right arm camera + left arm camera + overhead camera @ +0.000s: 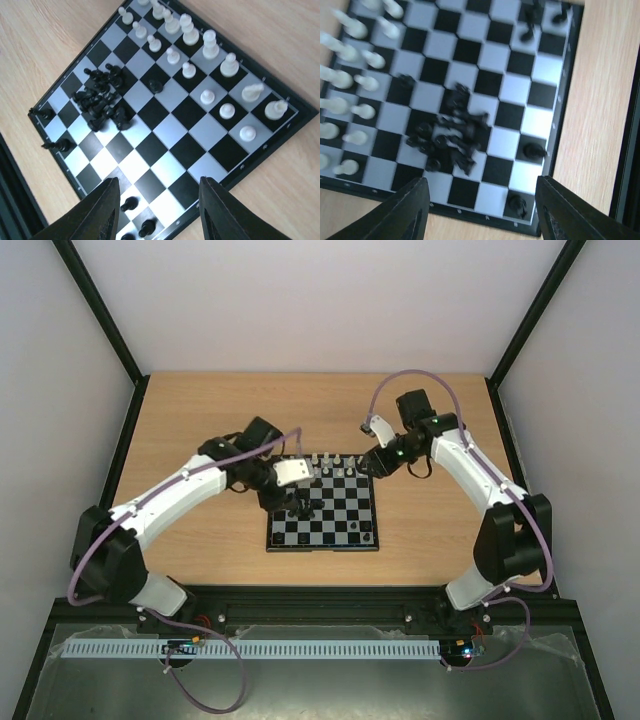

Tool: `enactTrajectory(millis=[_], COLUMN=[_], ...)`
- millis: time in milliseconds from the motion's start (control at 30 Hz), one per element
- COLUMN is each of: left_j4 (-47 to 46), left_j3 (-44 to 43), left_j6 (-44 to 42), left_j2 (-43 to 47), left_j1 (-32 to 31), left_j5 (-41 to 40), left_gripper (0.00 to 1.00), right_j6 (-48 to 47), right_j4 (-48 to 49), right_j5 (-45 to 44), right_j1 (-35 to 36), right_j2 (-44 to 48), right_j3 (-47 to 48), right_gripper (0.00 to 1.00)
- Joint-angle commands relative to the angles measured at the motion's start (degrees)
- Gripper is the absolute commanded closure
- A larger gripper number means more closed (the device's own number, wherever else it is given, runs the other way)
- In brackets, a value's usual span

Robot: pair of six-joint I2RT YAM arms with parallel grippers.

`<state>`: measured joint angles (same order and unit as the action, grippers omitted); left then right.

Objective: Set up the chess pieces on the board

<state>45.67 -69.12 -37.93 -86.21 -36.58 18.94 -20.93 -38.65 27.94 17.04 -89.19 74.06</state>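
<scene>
The board [340,537] lies mid-table. White chess pieces [207,50] stand in two rows along its far edge, also in the left wrist view [350,80]. A heap of black pieces [451,137] lies jumbled on the board's left middle, also in the right wrist view [100,97]. A few black pieces stand near the near corners [533,150] [130,203]. My left gripper [480,210] is open and empty above the board's left edge near the heap [297,502]. My right gripper [157,210] is open and empty above the board's far right corner [372,466].
The wooden table [200,420] surrounds the board. A black frame rail [330,592] runs along the near edge. Grey walls close in the left, right and back.
</scene>
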Motion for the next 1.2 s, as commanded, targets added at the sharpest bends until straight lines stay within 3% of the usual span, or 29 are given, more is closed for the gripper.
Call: enactTrajectory(millis=[0,133,333,567,1167], left_j4=[-11.7,-23.4,-30.9,-33.4,-35.5], left_j3=[1.9,8.3,16.1,21.8,23.3], left_j6=[18.4,37.2,48.0,48.8,50.1], left_j2=[3.0,4.0,6.5,11.5,12.5], left_j1=[6.3,16.0,27.5,31.0,33.2], left_j5=[11.0,20.3,20.9,21.9,24.0], left_gripper=[0.39,0.38,0.32,0.29,0.29], right_j6=[-4.9,-8.3,-9.8,-9.8,-11.2], right_j4=[-3.1,-2.9,-2.1,0.5,1.6], right_j5=[-0.6,-6.8,-11.2,-15.9,-16.7], right_j1=[2.0,7.7,15.5,20.0,22.1], right_j2=[-4.6,-8.7,-13.1,-18.9,-24.5], right_j3=[5.4,7.8,7.6,7.4,7.9], right_gripper=[0.56,0.56,0.58,0.58,0.61])
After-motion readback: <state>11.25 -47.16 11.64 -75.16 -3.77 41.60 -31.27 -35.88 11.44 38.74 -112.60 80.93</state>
